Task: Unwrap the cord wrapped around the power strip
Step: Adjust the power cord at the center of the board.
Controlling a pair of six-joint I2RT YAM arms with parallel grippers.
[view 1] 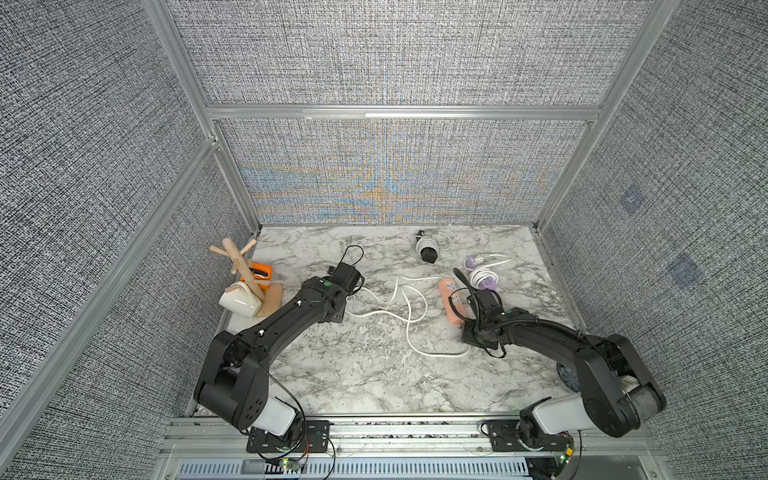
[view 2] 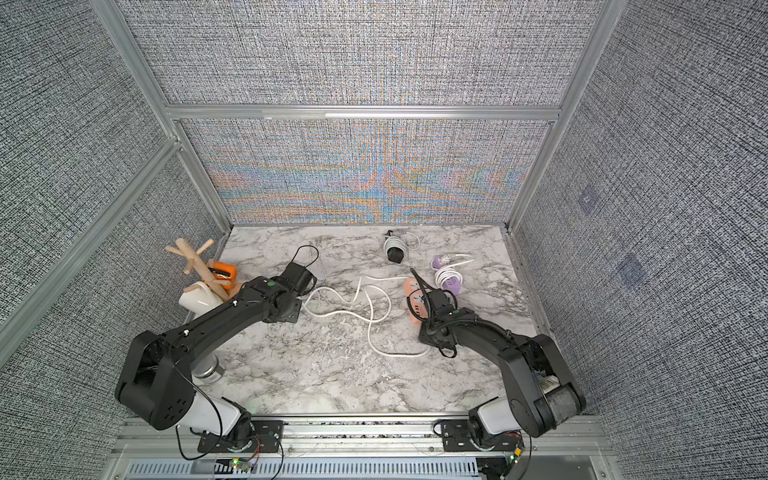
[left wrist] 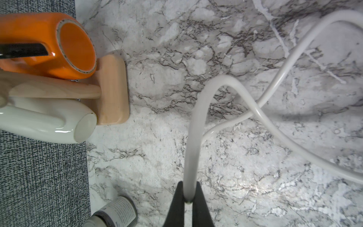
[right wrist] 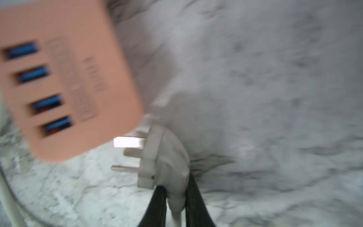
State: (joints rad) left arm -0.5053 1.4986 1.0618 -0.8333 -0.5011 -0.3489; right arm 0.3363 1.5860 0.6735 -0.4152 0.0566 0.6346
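Left jaws pinch the cord (left wrist: 193, 137), right jaws clamp the plug (right wrist: 170, 157) — strip (right wrist: 78, 88) just beside its prongs, lying front-to-back — slack trailing leftward.

At middle left a wooden rack (view 1: 272, 301) is hung with an orange mug (view 1: 261, 273) and a white mug (view 1: 239, 302); a purple power strip (view 1: 489, 284) is laid centre-right.
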